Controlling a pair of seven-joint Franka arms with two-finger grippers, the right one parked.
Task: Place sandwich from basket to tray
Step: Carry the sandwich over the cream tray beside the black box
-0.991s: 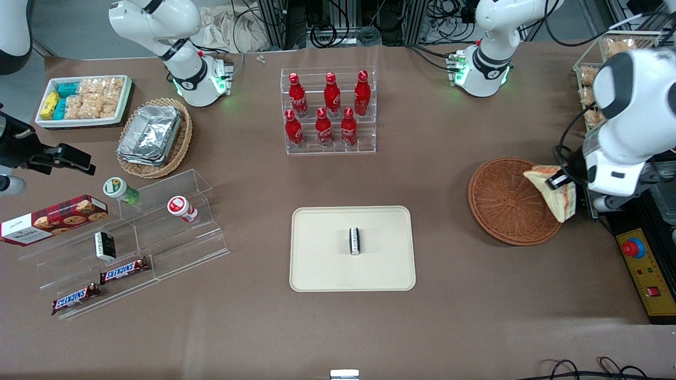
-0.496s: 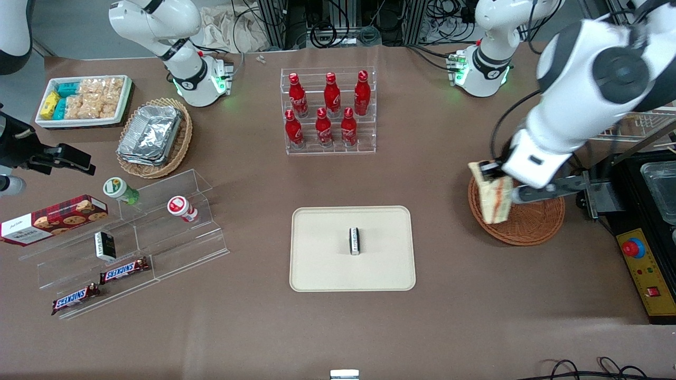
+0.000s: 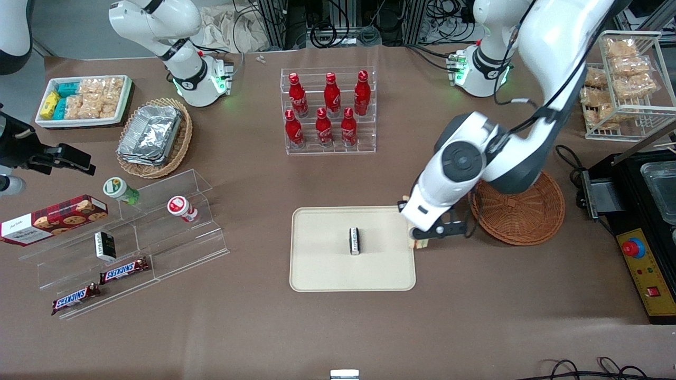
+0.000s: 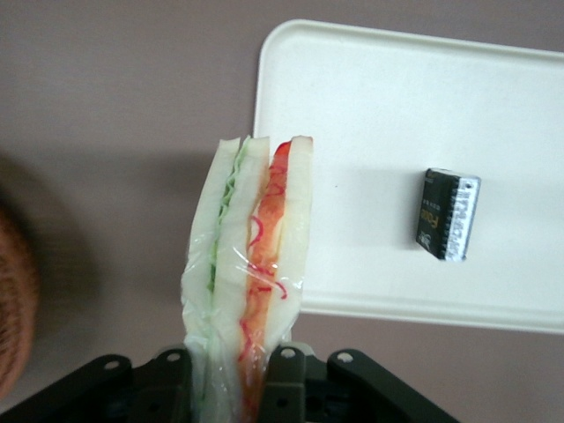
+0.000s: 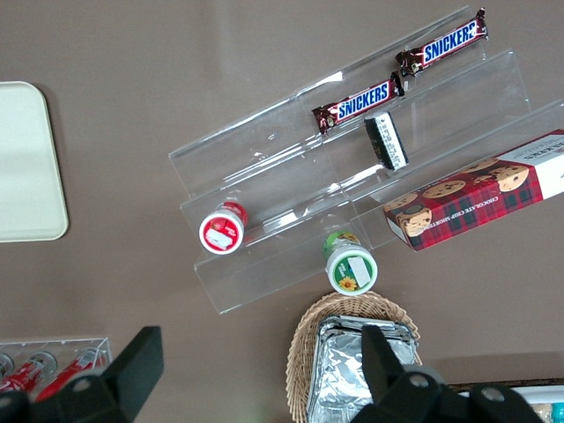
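White bread edge-up, the sandwich (image 4: 249, 264) is clamped between the fingers (image 4: 284, 381) of the gripper (image 4: 236, 388), hanging over the tray (image 3: 322, 269) rim at centre-right of the front view. A small dark packet (image 3: 354, 241) lies on the tray. The wicker basket (image 3: 523, 219) sits on the tabletop (image 3: 475, 316), toward the working arm's end.

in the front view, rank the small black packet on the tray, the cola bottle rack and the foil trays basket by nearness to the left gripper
1. Small black packet, on the cream tray, beside the left gripper that holds the sandwich.
2. Clear rack of red cola bottles, farther from the camera.
3. Tan wicker basket of foil trays, toward the parked arm's end.
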